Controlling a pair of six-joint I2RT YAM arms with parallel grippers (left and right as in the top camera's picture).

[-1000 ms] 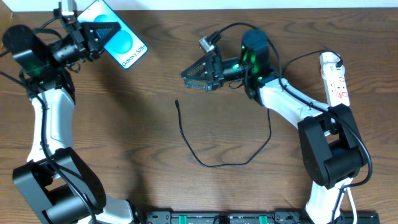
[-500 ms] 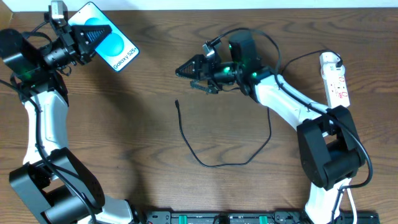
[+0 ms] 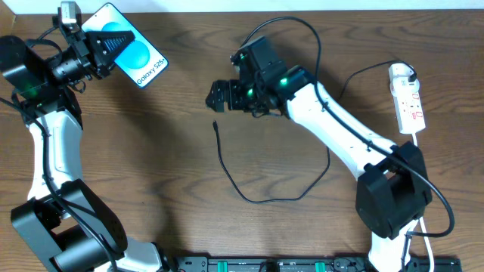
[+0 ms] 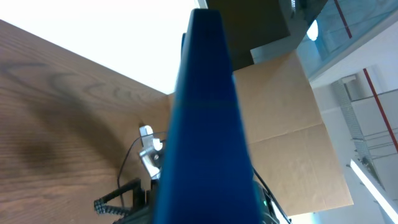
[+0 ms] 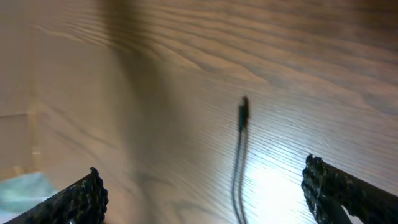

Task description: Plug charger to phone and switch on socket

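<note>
The thin black charger (image 3: 276, 202) lies in a loose curve.

**A:** The table (image 3: 151, 151), is it real wood?

**B:** It looks like brown wood with a clear grain. It is smooth, with a soft shine where the light falls.

**A:** And the phone (image 3: 140, 54)?

**B:** Its blue screen is glossy. The charger (image 5: 239, 163) is a thin black cable, rather matt, like rubber or plastic.

**A:** The socket (image 3: 409, 102) on the far right?

**B:** White, smooth plastic. The fingers (image 5: 336, 186) of the right gripper (image 3: 218, 98) are black and rough, with a ribbed pattern. The right arm (image 3: 333, 125) has a white plastic cover, a little shiny.
</note>
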